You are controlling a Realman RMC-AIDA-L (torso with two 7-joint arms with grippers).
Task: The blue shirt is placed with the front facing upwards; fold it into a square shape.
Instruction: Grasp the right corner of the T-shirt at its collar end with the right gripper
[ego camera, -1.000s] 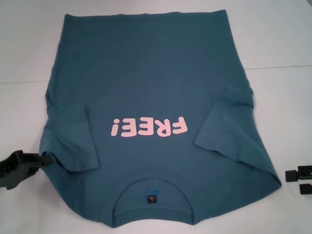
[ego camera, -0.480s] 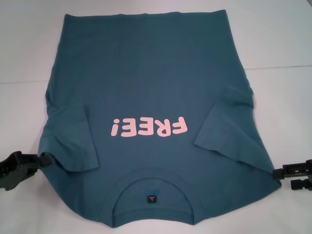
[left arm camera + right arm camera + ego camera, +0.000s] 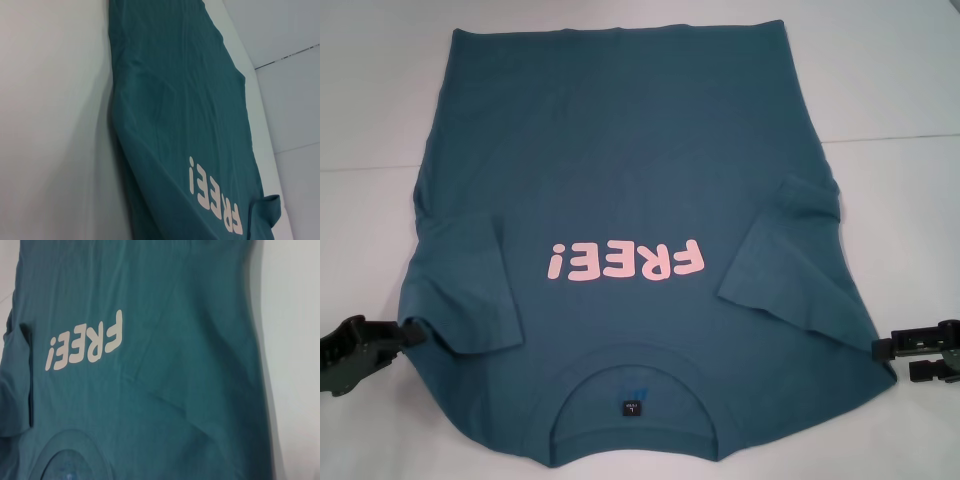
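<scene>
Only the two grippers of the robot show, at the left and right edges of the head view. The left gripper, at the near left, is dark, close to black with a faint greenish tinge, made of chunky angular blocks with ridged outlines that narrow toward its tip. The right gripper, at the near right, is black, with two slim, flat bars lying one above the other and squared ends.

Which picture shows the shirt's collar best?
The head view: the whole round collar shows, label included. The right wrist view catches only one curved part at its edge. The left wrist view shows no collar.
</scene>
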